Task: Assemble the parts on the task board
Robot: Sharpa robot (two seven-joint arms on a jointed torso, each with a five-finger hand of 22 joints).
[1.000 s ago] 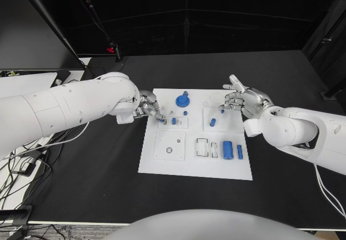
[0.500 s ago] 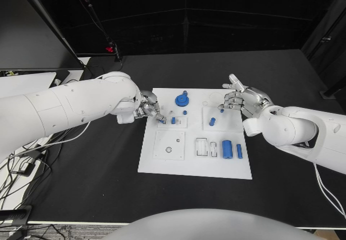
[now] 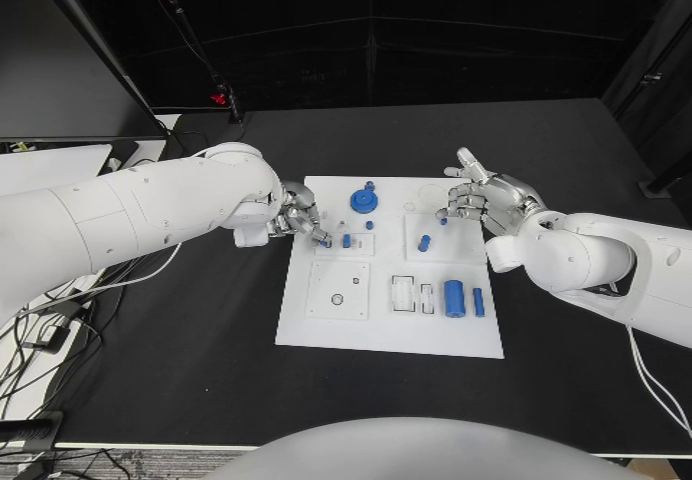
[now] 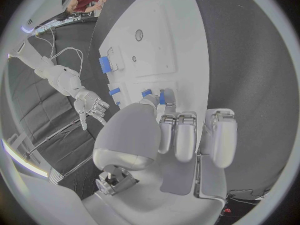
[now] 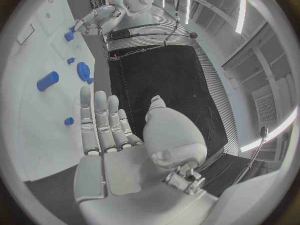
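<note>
The white task board [image 3: 339,325] lies mid-table. On it are a blue round knob [image 3: 365,202], two small blue pegs [image 3: 346,241] [image 3: 369,226], a short blue piece [image 3: 426,243], a blue cylinder [image 3: 454,298] and a thin blue bar [image 3: 479,302]. My left hand [image 3: 299,220] hovers at the board's left edge with its fingers curled in. Its thumb and index fingertips [image 4: 165,116] are at the nearer peg [image 4: 162,96], which shows between them. My right hand [image 3: 483,200] hangs over the board's far right part, fingers apart and holding nothing; its palm [image 5: 125,160] is bare.
White slots and recesses [image 3: 414,295] sit in the board's near half. Cables and a white surface [image 3: 58,165] lie off the table's left side. Black tabletop [image 3: 188,340] surrounds the board.
</note>
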